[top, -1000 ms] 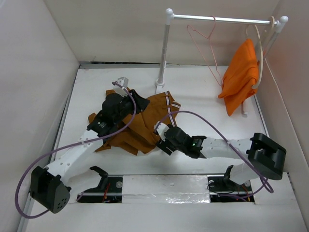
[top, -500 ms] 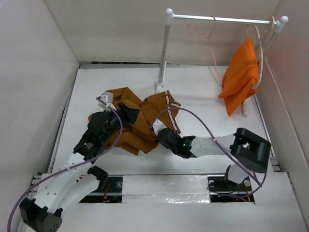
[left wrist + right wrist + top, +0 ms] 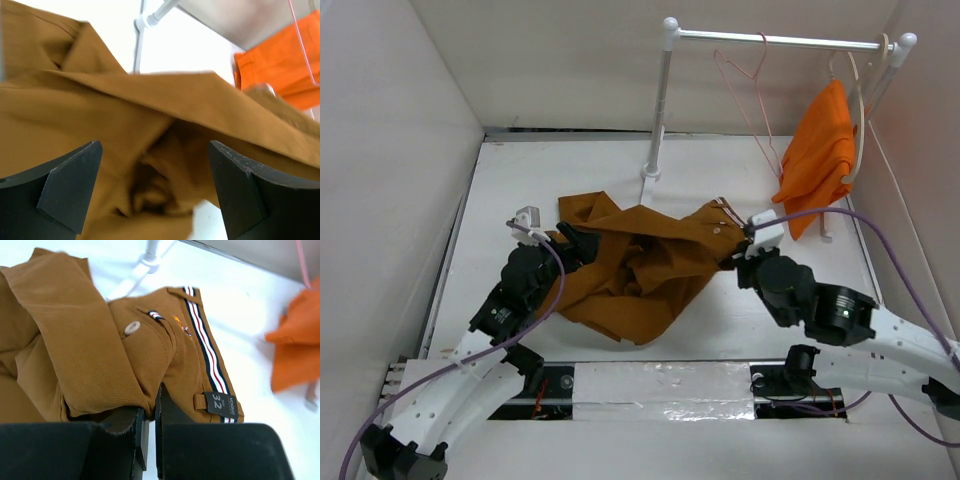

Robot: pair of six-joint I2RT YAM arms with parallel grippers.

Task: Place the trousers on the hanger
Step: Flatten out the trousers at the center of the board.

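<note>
Counting what lies in view: one pair of ochre-brown trousers (image 3: pixel 640 265), two hangers, one orange garment (image 3: pixel 817 155), one rail (image 3: pixel 775 41) and two arms. The pink wire hanger (image 3: pixel 745 85) hangs bare from the rail by its hook, well apart from the trousers; the cream hanger (image 3: pixel 863 110) beside it carries the orange garment. The trousers are held up off the table (image 3: pixel 550 165) at the waistband end by the right gripper alone, the rest spreading down toward the left gripper. The left gripper (image 3: pixel 155 190) has its fingers spread wide, with cloth beyond them and nothing pinched. The right gripper (image 3: pixel 151 410) is pressed together on a fold of the trousers beside the striped waistband (image 3: pixel 204 340), near one pale button (image 3: pixel 131 328) and one size tag (image 3: pixel 218 401). A second ago the trousers sat bunched in a heap left of centre with both grippers at it. Since then the right gripper has drawn the waistband end rightward toward the orange garment, the cloth has spread out, and the left gripper has let go and drawn back. The table is white and matte, boxed by plain pale walls (image 3: pixel 400 150), with a strip of shiny tape (image 3: pixel 660 410) along its near edge.
</note>
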